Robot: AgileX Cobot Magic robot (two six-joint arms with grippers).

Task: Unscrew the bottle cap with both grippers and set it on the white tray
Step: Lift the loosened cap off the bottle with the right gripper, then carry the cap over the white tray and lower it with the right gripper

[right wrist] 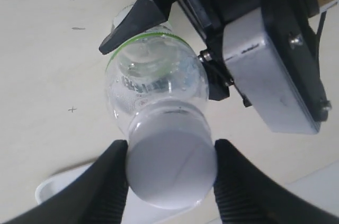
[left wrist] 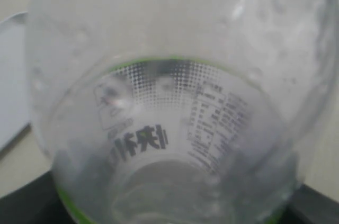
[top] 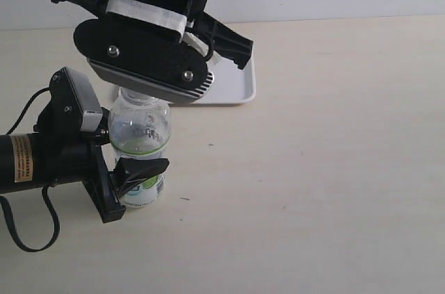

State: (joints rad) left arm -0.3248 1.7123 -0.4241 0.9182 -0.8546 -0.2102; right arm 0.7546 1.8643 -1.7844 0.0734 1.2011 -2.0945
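Note:
The clear bottle [top: 139, 142] with its white-and-green label stands upright on the table. My left gripper [top: 141, 162], the one with the grey block and orange label, is shut on the bottle's lower body from the left. In the left wrist view the bottle [left wrist: 169, 102] fills the picture. My right gripper [right wrist: 172, 173] comes down from above, and both its ribbed fingers [right wrist: 114, 184] press against the sides of the white bottle cap [right wrist: 172, 167], which sits on the neck. In the exterior view the right gripper's body hides the cap. The white tray [top: 236, 89] lies behind the bottle.
The left arm's body and black cable [top: 28, 169] lie along the table's left side. The right arm's wrist [top: 146, 58] hangs over the bottle and covers part of the tray. Bare tabletop [top: 334, 169] stretches to the right.

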